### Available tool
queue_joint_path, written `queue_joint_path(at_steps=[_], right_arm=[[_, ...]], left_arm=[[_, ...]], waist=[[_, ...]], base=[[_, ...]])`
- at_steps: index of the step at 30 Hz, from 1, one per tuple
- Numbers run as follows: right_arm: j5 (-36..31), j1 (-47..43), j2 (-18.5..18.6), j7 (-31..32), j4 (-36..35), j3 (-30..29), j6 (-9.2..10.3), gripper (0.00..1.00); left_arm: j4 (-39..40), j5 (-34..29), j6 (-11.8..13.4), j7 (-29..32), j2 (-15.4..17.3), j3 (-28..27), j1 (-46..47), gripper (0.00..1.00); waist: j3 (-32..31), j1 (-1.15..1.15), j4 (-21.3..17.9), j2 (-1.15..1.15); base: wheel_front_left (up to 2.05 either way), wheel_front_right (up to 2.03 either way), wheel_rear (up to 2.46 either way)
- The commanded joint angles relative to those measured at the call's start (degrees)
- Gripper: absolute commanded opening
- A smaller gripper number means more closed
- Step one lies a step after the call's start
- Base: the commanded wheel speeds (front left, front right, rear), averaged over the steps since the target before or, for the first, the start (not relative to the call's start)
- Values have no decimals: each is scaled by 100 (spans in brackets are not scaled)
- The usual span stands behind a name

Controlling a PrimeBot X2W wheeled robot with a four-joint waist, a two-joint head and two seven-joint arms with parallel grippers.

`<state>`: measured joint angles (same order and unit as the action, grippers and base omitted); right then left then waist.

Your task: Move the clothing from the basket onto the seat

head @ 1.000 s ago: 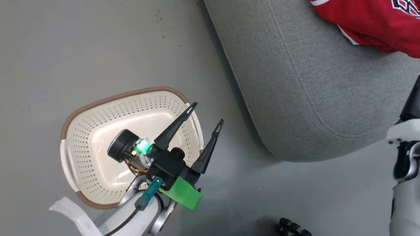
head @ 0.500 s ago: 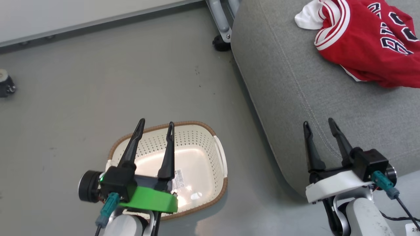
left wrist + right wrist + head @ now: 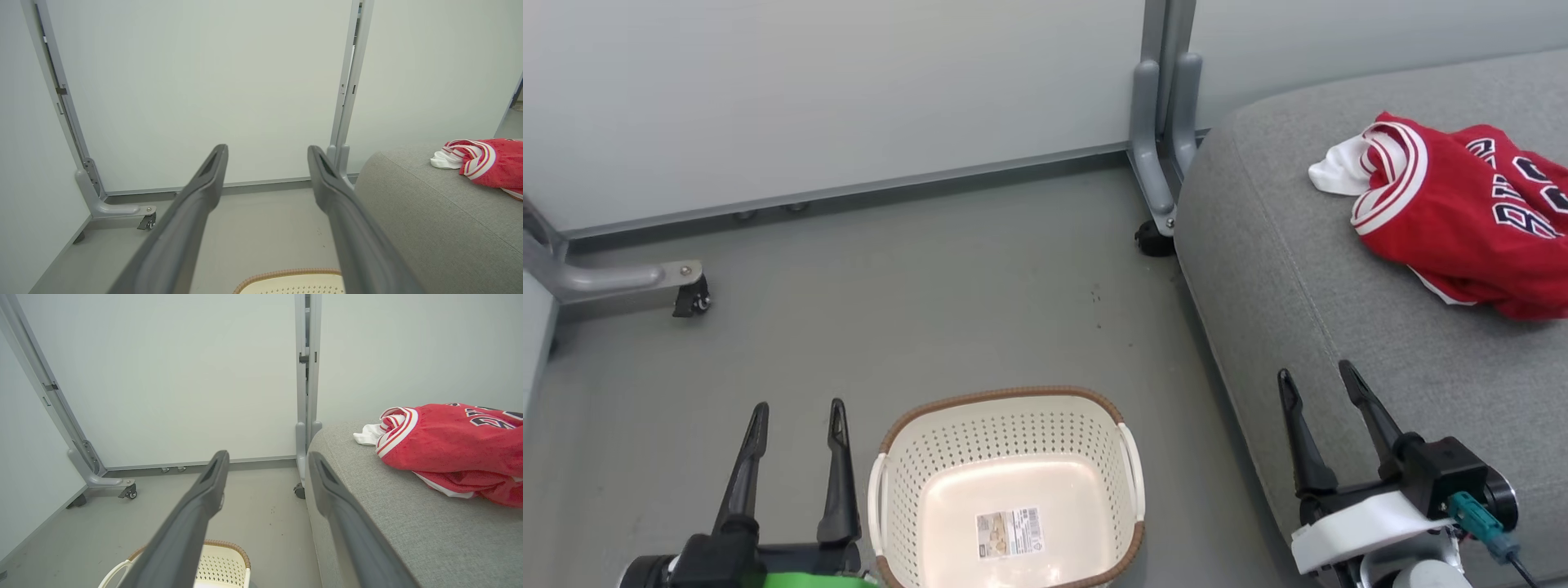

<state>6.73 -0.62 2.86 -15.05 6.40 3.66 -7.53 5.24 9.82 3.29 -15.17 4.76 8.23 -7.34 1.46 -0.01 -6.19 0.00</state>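
Clothing [image 3: 1470, 224] on seat [image 3: 1339, 310], basket [image 3: 1009, 498] bare

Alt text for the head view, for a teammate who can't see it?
The cream basket sits empty on the floor, only a label sticker inside, while the red clothing lies on the grey seat to its right. The left gripper and right gripper are open, holding nothing.

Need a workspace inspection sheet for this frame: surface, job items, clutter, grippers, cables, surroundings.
Surface: grey floor, few dark specks.
Job's things: clothing heaped on seat; basket on floor, none inside, label on its bottom.
Clutter: nothing seen.
Grippers: left gripper open beside basket; right gripper open at seat edge; both hold nothing.
Cables: black cable with teal plug at right wrist.
Surroundings: pale wall panels, grey posts on casters.
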Motion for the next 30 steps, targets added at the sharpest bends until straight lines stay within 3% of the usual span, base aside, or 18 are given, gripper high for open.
queue_joint_path(at_steps=[1,15,30], right_arm=[[-39,-162,40,-18,-30,-37,8,100],[-129,-697,119,-19,-33,133,8,100],[-100,-718,181,-19,52,280,8,100]], left_arm=[[43,-84,-33,6,-31,-112,-185,100],[-33,-489,-187,5,-174,-646,-1141,100],[-226,-451,-169,5,-185,-685,-1035,100]], waist=[[-356,1,246,0],[-628,1,182,0],[-739,1,138,0]], base=[[0,0,0],[0,0,0],[0,0,0]])
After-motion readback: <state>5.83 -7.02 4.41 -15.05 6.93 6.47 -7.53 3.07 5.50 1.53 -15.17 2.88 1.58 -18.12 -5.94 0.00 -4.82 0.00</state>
